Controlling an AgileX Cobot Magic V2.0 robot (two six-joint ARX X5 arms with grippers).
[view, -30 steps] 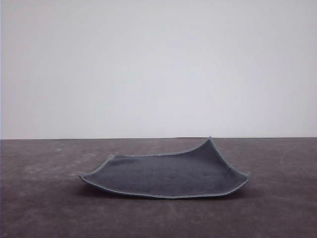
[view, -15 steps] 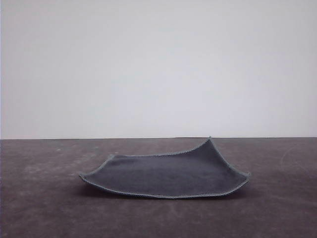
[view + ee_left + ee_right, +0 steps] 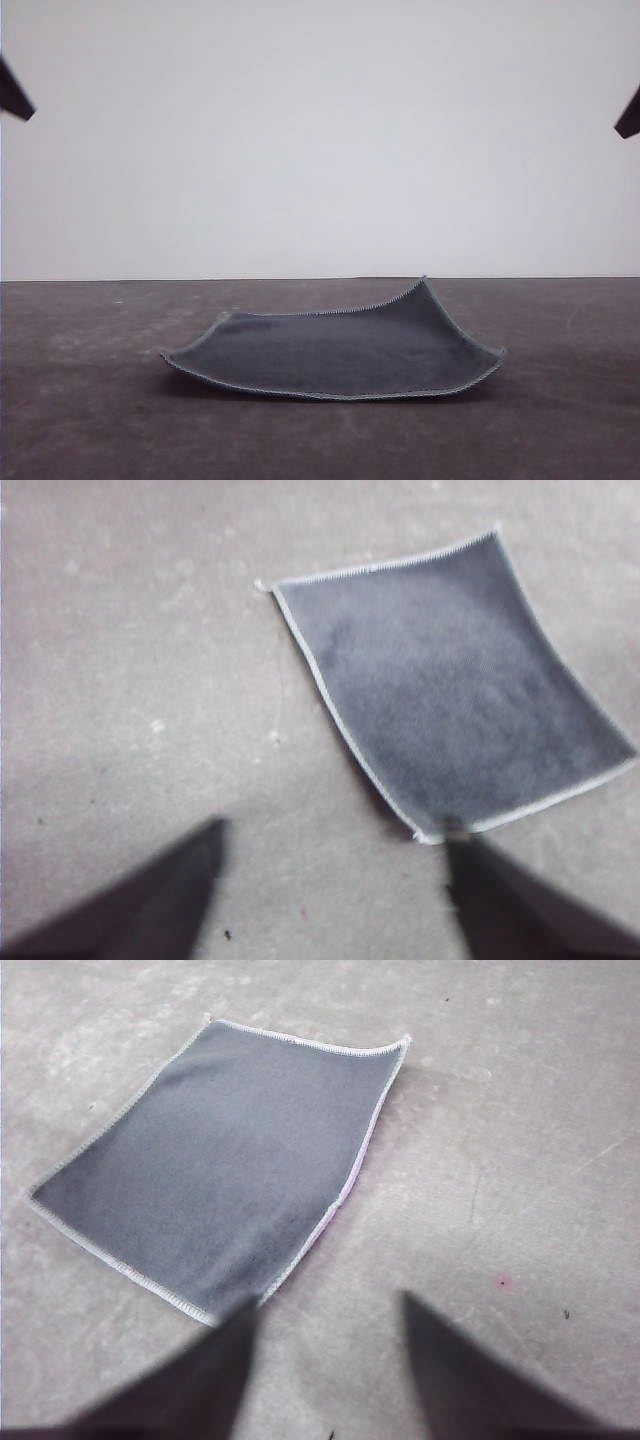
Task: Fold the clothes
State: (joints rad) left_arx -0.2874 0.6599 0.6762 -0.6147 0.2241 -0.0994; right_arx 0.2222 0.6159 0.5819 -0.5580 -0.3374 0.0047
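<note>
Cloth, small square dark grey with stitched hem [image 3: 340,355], lies mid-counter [image 3: 80,420], far corner at 1 o'clock curled up. Purple underside barely visible. Left tool [image 3: 330,880] and right tool [image 3: 325,1350] blurred, both released, above it.

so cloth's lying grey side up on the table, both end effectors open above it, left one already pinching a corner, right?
Not quite. The left end effector isn't pinching anything: the left wrist view shows its fingers spread with bare table between them. The rest holds: the cloth lies grey side up, and the right end effector is open too.
</note>
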